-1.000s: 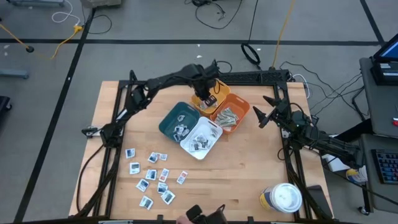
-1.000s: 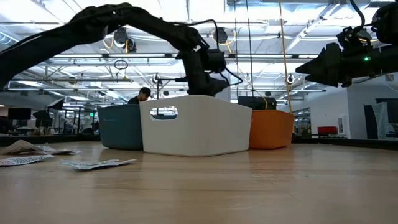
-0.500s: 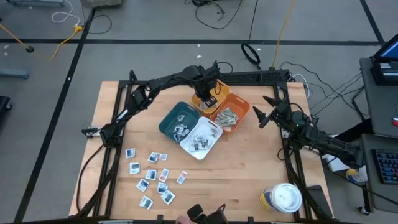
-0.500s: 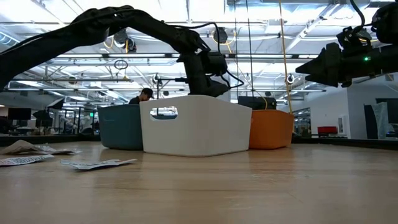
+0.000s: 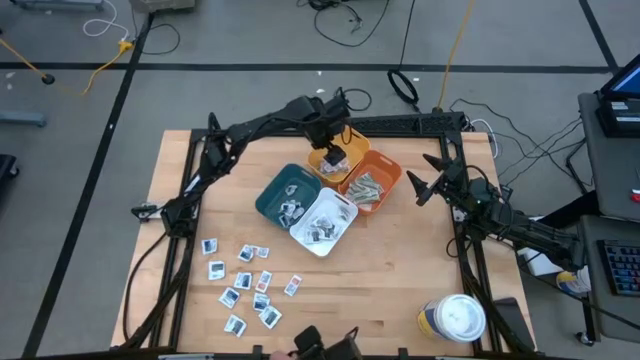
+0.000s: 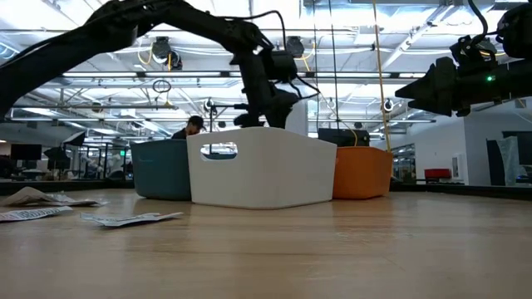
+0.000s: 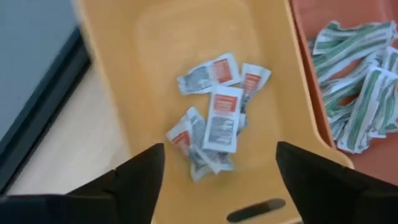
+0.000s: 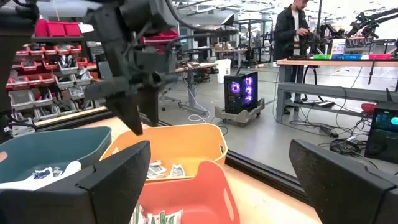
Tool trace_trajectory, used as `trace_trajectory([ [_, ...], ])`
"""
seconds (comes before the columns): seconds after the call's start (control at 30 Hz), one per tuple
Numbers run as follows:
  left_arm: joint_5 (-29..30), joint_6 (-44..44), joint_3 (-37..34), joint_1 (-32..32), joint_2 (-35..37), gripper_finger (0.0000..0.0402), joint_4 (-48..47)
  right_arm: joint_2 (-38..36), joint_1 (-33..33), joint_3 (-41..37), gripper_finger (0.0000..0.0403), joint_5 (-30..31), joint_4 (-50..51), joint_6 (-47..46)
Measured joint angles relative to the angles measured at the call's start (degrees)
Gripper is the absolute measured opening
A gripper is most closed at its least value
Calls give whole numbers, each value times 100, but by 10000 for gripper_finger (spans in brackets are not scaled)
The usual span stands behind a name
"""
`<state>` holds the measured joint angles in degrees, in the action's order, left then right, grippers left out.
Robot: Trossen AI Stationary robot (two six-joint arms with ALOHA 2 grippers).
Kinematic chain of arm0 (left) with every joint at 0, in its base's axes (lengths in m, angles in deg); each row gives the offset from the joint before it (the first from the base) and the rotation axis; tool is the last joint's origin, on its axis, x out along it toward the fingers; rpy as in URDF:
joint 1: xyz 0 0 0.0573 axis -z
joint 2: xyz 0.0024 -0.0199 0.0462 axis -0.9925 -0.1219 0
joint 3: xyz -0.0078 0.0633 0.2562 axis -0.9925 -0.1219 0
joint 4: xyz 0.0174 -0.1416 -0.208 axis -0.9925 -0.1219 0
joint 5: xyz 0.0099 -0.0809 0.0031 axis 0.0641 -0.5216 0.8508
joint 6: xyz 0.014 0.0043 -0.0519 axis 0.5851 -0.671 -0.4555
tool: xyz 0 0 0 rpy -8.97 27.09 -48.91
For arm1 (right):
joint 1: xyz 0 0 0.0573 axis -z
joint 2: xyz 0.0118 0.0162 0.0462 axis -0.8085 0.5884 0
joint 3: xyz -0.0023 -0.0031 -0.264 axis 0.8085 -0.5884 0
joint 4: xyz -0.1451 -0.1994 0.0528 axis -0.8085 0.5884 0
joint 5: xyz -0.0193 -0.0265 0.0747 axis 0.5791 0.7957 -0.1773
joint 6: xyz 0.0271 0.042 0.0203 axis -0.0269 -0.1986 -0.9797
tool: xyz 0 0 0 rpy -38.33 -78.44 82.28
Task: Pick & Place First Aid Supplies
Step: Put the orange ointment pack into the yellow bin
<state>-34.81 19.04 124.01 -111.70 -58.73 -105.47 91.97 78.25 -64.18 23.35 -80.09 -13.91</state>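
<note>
On the wooden counter (image 5: 400, 260), toward seven o'clock in the high view, lies a loose scatter of white square packets (image 5: 248, 285), each flat on the bare wood and well apart from the bins. Near the counter's middle stand four bins touching one another: a teal bin (image 5: 287, 193) holding a few white packets, a white bin (image 5: 323, 222) at its five o'clock side holding more small packets, a yellow bin (image 5: 336, 161) toward twelve o'clock, and an orange bin (image 5: 371, 183) filled with narrow grey-green wrapped strips (image 7: 357, 93).

The left end effector (image 5: 333, 140) hangs over the yellow bin with its fingers (image 7: 134, 180) spread wide and nothing between them. Directly beneath, on the yellow bin's floor, rests a small heap of white packets with red marks (image 7: 214, 118), some overlapping.

The right end effector (image 5: 415, 185) waits at three o'clock, above bare counter just beside the orange bin, its fingers (image 8: 348, 180) spread and empty. A round white-lidded tub (image 5: 458, 318) stands near the five o'clock corner.
</note>
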Motion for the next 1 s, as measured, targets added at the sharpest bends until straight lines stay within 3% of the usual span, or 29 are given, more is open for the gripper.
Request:
trace_trajectory([
  [0.2,38,-402,-1,-57,279,336,-193,-2,0,-2,377,0,0,0],
  [0.53,248,-1203,-271,362,796,322,-760,0,0,-2,377,-2,2,0],
  [1.0,339,-2907,-4298,2175,3287,325,1101,-2,-1,0,377,-1,0,-1],
])
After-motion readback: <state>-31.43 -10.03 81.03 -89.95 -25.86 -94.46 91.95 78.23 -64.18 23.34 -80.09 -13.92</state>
